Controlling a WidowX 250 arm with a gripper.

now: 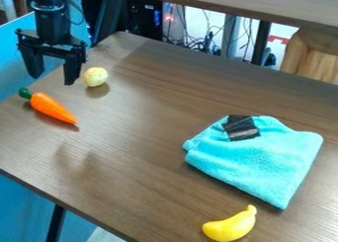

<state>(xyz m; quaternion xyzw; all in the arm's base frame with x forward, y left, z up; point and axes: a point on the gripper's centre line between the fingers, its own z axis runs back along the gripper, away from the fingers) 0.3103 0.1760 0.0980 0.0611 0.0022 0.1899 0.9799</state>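
Two fingers [72, 72] hang spread near a pale yellow ball [96, 76] and a carrot [53, 107].

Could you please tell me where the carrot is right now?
In the camera view, the carrot lies on the table at the left, below the gripper in the picture and to the lower left of the pale yellow ball.
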